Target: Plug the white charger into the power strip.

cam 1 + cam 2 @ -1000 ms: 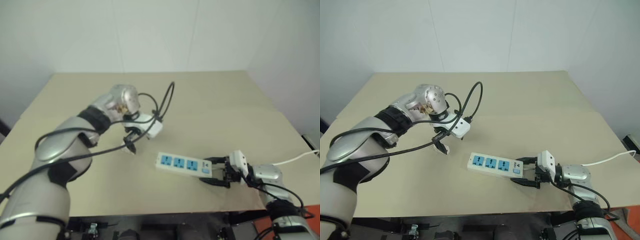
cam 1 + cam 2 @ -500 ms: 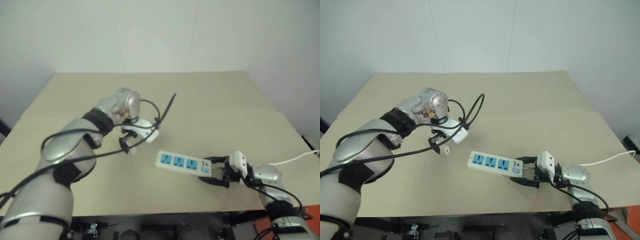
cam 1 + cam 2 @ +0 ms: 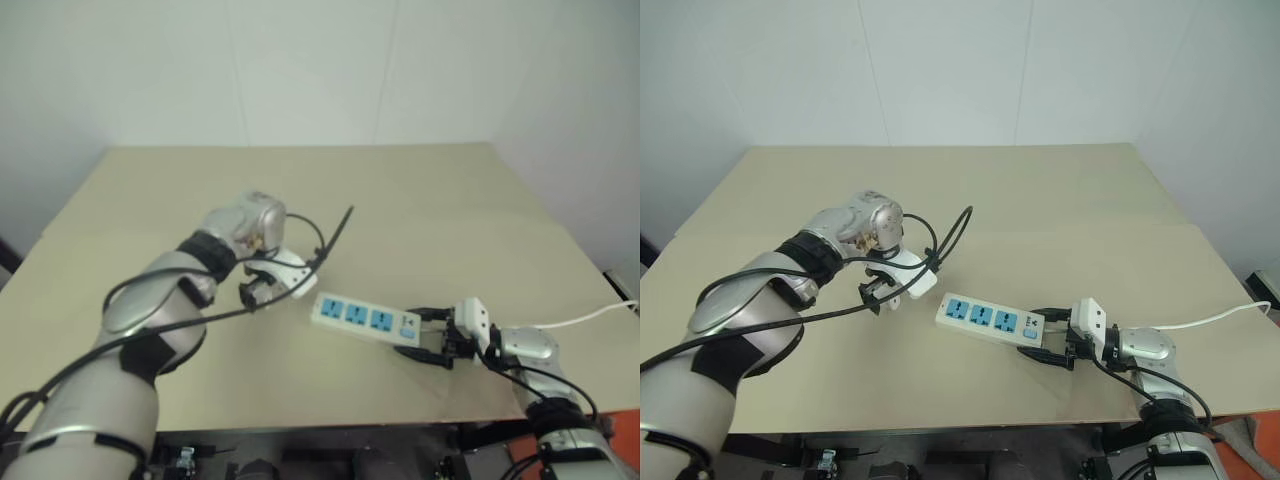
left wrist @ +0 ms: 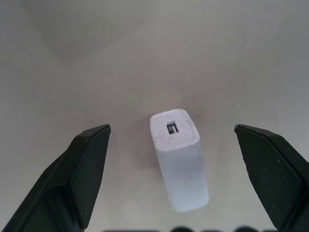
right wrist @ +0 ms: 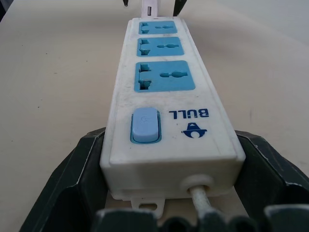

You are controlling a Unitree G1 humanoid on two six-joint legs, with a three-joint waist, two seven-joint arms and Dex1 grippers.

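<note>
Down comes my left arm since a moment ago, and the power strip (image 3: 990, 323) has turned a bit on the table (image 3: 1060, 200), its far end now closer to that arm. My left gripper (image 4: 171, 145) points straight down with its two black fingers (image 4: 87, 164) spread wide, and nothing is held yet. The white charger (image 4: 177, 157) lies on the table right between those fingers, touching neither one. It lies on its side, just past the far end of the strip. My right gripper (image 5: 169, 159) reaches in level from the right, and its fingers hug both sides of the strip's cable end, next to the blue switch. I think it is holding the strip steady. What could go wrong? The charger is small and smooth, so if my fingers close off center it may spin or pop out. If I come down too low, the fingertips may hit the table and push the charger away. If my right gripper twists the strip again, the sockets will not be where I aim.
</note>
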